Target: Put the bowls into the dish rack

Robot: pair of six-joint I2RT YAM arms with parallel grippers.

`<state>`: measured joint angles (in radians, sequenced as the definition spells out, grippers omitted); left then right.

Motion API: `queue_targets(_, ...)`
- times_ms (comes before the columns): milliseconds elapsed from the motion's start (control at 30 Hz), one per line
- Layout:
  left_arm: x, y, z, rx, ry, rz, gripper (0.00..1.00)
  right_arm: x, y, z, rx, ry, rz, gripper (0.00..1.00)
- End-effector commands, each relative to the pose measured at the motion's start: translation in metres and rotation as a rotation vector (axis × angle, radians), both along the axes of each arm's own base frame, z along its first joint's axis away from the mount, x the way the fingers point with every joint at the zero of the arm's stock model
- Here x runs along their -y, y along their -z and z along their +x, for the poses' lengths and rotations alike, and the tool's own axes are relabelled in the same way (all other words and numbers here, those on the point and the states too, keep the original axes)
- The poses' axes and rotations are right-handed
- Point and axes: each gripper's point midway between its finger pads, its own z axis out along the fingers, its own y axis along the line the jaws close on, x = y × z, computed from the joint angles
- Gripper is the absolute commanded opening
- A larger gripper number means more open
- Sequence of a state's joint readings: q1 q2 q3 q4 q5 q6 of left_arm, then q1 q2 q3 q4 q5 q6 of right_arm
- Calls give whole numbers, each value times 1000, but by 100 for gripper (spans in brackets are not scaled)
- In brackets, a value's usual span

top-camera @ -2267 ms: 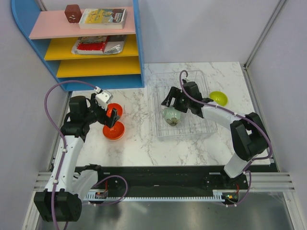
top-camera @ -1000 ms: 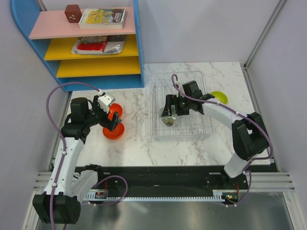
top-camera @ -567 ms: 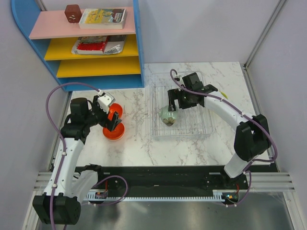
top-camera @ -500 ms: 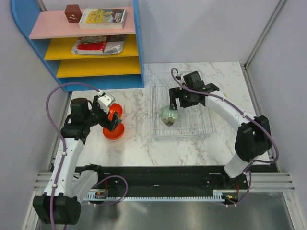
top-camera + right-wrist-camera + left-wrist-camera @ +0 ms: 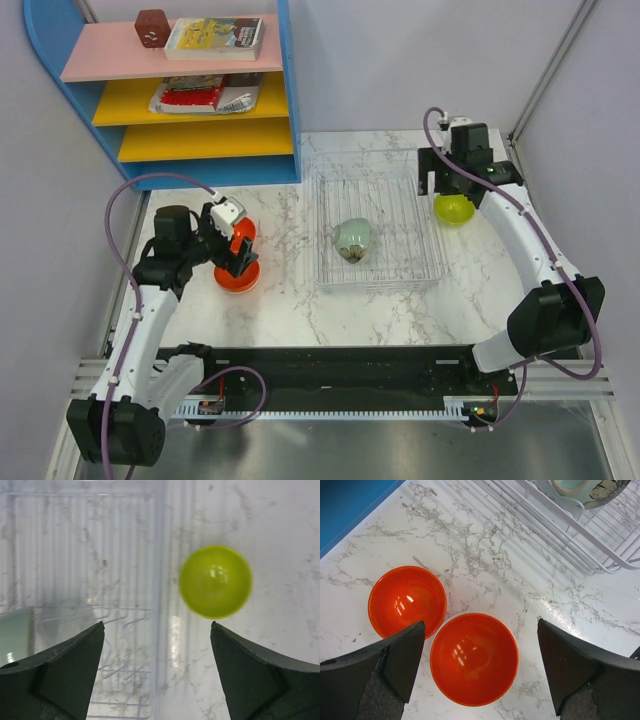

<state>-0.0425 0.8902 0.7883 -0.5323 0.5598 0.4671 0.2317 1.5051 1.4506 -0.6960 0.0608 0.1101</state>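
A white marble table (image 5: 290, 295) sits between pale grey walls. A blue shelf unit (image 5: 285, 90) with pink and yellow boards stands to the far left of the dish rack (image 5: 382, 281).

Half a second ago the right claw (image 5: 157, 625) hung over the rack's left half. It has since swung out past the rack's far right corner and is now above the yellow-green bowl (image 5: 215, 581), which lies on the table just right of the rack. The claw is spread and holds nothing. The left claw (image 5: 481, 625) remains spread and empty over two orange bowls (image 5: 407, 600) (image 5: 474, 658) left of the rack.

The rack is a shallow rectangle of thin silver-white wire with low sides, at the table's middle. One pale green bowl (image 5: 352, 239) with dark markings lies tilted in its near left part.
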Motion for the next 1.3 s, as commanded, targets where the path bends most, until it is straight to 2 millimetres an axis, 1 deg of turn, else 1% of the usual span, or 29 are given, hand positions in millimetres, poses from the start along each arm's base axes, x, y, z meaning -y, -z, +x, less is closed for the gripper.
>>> queue_targets(0, 12, -8, 11, 53, 53, -3, 100, 74, -12, 9, 44, 159, -129, 91)
queue_targets(67, 16, -7, 15, 52, 60, -5, 100, 89, -2, 10, 17, 140, -197, 88)
queue_targets(100, 20, -10, 16, 57, 68, -8, 100, 101, 3, 9, -1, 143, -228, 87)
queue_targets(133, 23, -12, 19, 58, 71, -12, 100, 107, 8, 9, -15, 136, -249, 86)
queue_targets(167, 25, -8, 22, 34, 63, -22, 100, 110, 13, 8, -31, 90, -283, 84)
queue_targets(200, 32, -13, 24, 41, 81, -26, 100, 114, 21, 5, -52, 79, -289, 84)
queue_targets(267, 41, -15, 31, 41, 82, -28, 100, 113, 31, 2, -73, 30, -291, 81)
queue_targets(300, 52, -12, 33, 30, 104, -18, 100, 112, 38, 0, -91, 24, -288, 81)
queue_targets(333, 58, -12, 36, 34, 110, -12, 100, 113, 44, 0, -102, 27, -281, 81)
queue_targets(367, 63, -12, 43, 45, 101, -2, 100, 112, 47, 1, -102, 26, -274, 82)
queue_targets(400, 75, -8, 46, 29, 121, 3, 100, 113, 52, 1, -111, 31, -269, 82)
queue_targets(467, 82, -7, 57, 6, 100, -6, 100, 111, 59, 7, -112, 34, -258, 83)
queue_targets(500, 88, -19, 66, 19, 99, -21, 100, 121, 61, 8, -115, 66, -246, 83)
queue_targets(533, 91, -8, 75, -20, 87, -17, 100, 122, 66, 10, -128, 69, -239, 83)
queue_targets(567, 92, -10, 82, -29, 63, -26, 100, 122, 67, 12, -126, 73, -225, 83)
queue_targets(600, 95, -20, 92, -17, 53, -35, 100, 124, 68, 14, -128, 79, -214, 83)
queue_targets(633, 98, -12, 100, -46, 38, -30, 100, 124, 73, 14, -140, 87, -202, 83)
queue_targets(667, 98, -11, 107, -60, 2, -36, 100, 123, 75, 16, -140, 88, -191, 83)
queue_targets(700, 101, -23, 116, -46, -11, -52, 100, 123, 78, 15, -146, 91, -185, 83)
queue_targets(733, 102, -23, 121, -53, -27, -58, 100, 122, 81, 15, -152, 96, -174, 83)
queue_targets(767, 103, -15, 128, -89, -54, -64, 100, 122, 83, 15, -151, 100, -171, 83)
queue_targets(800, 106, -22, 135, -80, -62, -75, 100, 122, 86, 14, -157, 102, -166, 83)
queue_targets(833, 108, -19, 139, -91, -73, -72, 100, 122, 87, 14, -156, 105, -164, 83)
queue_targets(867, 111, -9, 145, -113, -88, -63, 100, 122, 87, 15, -150, 108, -164, 83)
queue_targets(933, 116, -9, 154, -109, -98, -52, 100, 123, 87, 16, -147, 111, -164, 83)
queue_targets(1067, 128, 9, 170, -148, -124, -23, 100, 123, 88, 17, -142, 119, -157, 83)
queue_targets(1167, 134, 15, 175, -157, -144, 4, 100, 122, 89, 16, -144, 118, -149, 83)
queue_targets(1233, 136, 26, 176, -169, -140, 28, 100, 121, 91, 14, -145, 115, -148, 83)
queue_targets(1267, 138, 26, 177, -160, -153, 47, 100, 122, 92, 14, -147, 116, -148, 83)
